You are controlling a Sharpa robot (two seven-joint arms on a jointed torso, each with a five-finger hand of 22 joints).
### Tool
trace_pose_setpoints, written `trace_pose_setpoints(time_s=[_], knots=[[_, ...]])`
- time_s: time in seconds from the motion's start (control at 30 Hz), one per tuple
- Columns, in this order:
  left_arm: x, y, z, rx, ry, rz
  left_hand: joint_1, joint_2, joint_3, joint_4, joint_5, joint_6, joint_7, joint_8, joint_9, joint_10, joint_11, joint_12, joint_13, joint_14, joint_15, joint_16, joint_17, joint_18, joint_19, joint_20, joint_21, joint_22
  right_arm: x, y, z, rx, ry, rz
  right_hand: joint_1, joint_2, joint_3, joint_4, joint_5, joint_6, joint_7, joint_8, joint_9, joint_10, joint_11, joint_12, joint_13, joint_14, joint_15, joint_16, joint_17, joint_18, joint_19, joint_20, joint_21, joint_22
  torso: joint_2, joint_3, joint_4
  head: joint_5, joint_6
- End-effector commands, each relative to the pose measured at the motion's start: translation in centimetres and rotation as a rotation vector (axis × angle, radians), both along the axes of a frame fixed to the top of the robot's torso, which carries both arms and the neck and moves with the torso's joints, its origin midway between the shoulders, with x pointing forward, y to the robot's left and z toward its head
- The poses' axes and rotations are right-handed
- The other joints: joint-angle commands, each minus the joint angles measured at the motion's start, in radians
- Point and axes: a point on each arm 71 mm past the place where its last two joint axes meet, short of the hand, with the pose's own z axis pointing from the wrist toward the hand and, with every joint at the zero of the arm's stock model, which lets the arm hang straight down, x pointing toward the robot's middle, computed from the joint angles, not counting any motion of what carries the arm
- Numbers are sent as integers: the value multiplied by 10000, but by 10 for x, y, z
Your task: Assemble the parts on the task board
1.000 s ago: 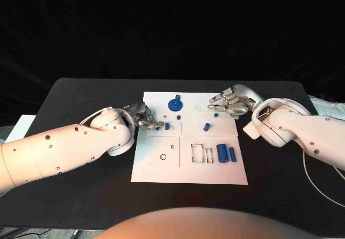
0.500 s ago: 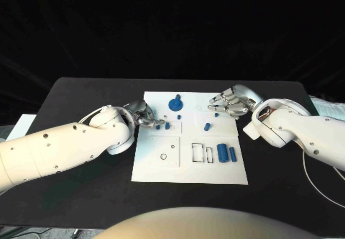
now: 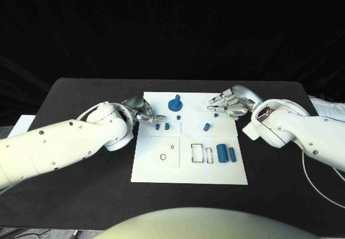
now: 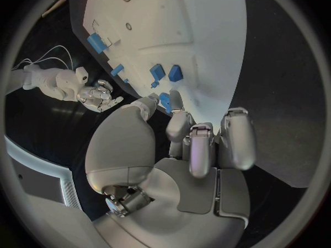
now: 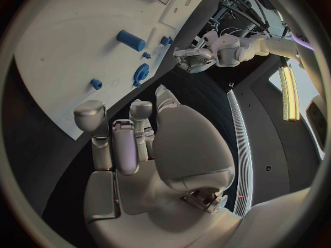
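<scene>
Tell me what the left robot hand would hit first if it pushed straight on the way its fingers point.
Probably the pair of small blue blocks on the task board, which lie just ahead of the left robot hand. Depth is unclear; it might pass above them.

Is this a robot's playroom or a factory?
Probably a robot test lab, not a factory: a black table before a black backdrop, one white task board with small blue parts, and two hands hovering at its far corners.
</scene>
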Motion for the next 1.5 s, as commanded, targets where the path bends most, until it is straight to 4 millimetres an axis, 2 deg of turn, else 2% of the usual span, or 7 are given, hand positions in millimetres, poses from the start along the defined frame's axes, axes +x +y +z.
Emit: trace_pose_setpoints(time_s=[0.03,0.1,0.27,0.6,1.07,1.27,1.5], knots=[[6,-2,13,-1877,-83,-54,29,83,99,-7,54,-560,232,-238,-153,-1127,193,-1553,-1740,900,125,-239,2136,277,-94,58,-1142,1055,0,2,-1,-10,-15,171,-3,121,-78,3,43,-70,31,-14,3,-46,14,55,-3,614,13,-67,501,117,-55,-14,-36,-15,-8,8,-4,8,25],[11,-3,21,-2588,-122,-180,-12,22,-1,-4,47,-1207,546,-562,-368,-2483,481,-3139,-3367,550,354,-892,1082,526,-691,213,-2648,372,0,2,-1,-7,-16,167,-3,121,-78,3,43,-70,31,-14,3,-46,14,55,-3,614,13,-67,501,117,-55,-14,-36,-15,-7,5,-6,-2,35],[26,-8,34,-3448,-73,-1026,992,70,-949,-89,6,-2234,1242,-1245,-1110,-4063,1183,-4405,-4354,-1276,980,-3893,-2791,1227,-2847,732,-7621,-2106,0,3,-1,23,-1,164,-15,132,-96,17,51,-72,32,-15,3,-49,15,54,-7,614,14,-70,499,119,-59,-13,-45,-25,6,2,-2,-25,105],[42,-39,31,-982,-864,-4305,4091,25,71,-1252,-159,-1903,1402,-2715,-3001,-4268,1344,-6675,-6969,-2713,1169,-7119,-6341,1373,-2862,984,-9178,-3528,1,4,-2,63,8,153,-14,136,-99,19,54,-73,32,-15,3,-51,15,53,-9,612,14,-77,490,120,-62,-13,-49,-32,8,-9,-3,-157,284],[47,-80,23,1955,-2101,-6641,4388,-61,-670,-1917,-142,-1339,1038,-3836,-4170,-4454,1488,-7996,-8701,-2239,1134,-7525,-6865,1359,-2322,1009,-9589,-4062,1,7,-2,126,-19,188,5,157,-99,16,69,-80,33,-18,1,-73,14,12,-43,607,15,-96,466,128,-85,-12,-80,-78,59,-23,-66,-190,522],[48,-86,20,2589,-2001,-6913,4326,71,-664,-2004,-134,-610,1023,-4214,-4555,-4097,1373,-8234,-9289,-625,932,-4299,-3698,1193,-1179,809,-7972,-3115,1,7,-2,138,-14,207,5,157,-99,16,69,-80,33,-18,1,-73,14,12,-43,607,15,-96,466,128,-85,-12,-80,-78,68,-18,-87,-201,519],[50,-96,16,2963,-2021,-7096,4281,109,-442,-2050,-127,-188,1020,-4520,-4804,-3756,1292,-8471,-9694,-75,825,-2850,-2158,877,-472,670,-5685,-1695,1,8,-2,153,-18,226,5,157,-99,16,69,-80,33,-18,1,-73,14,12,-43,607,15,-96,466,128,-85,-12,-80,-78,75,-38,-78,-216,518]])
